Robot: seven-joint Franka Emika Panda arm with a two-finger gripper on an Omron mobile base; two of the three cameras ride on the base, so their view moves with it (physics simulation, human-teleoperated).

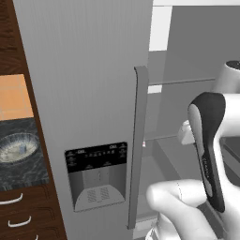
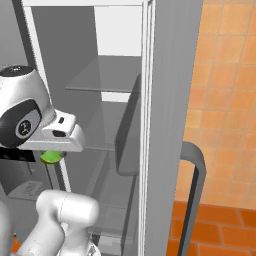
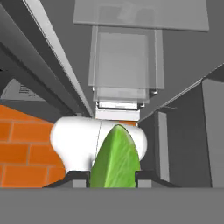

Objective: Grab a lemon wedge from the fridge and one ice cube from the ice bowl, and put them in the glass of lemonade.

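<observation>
This is a kitchen, with a big grey fridge (image 1: 84, 93), brown wooden drawers (image 1: 23, 213) under a dark counter (image 1: 23, 164), and orange wall tiles (image 2: 225, 75).

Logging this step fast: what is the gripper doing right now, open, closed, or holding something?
Gripper: closed on the lemon wedge, which sits between its fingertips in the hand view, in front of the open fridge.

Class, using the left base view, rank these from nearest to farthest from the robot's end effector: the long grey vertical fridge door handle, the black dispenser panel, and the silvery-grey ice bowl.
The end effector is in front of the open fridge, at the picture's right.
1. Long grey vertical fridge door handle: just left of the arm.
2. Black dispenser panel: further left, low on the closed door.
3. Silvery-grey ice bowl: far left, on the dark counter.
</observation>
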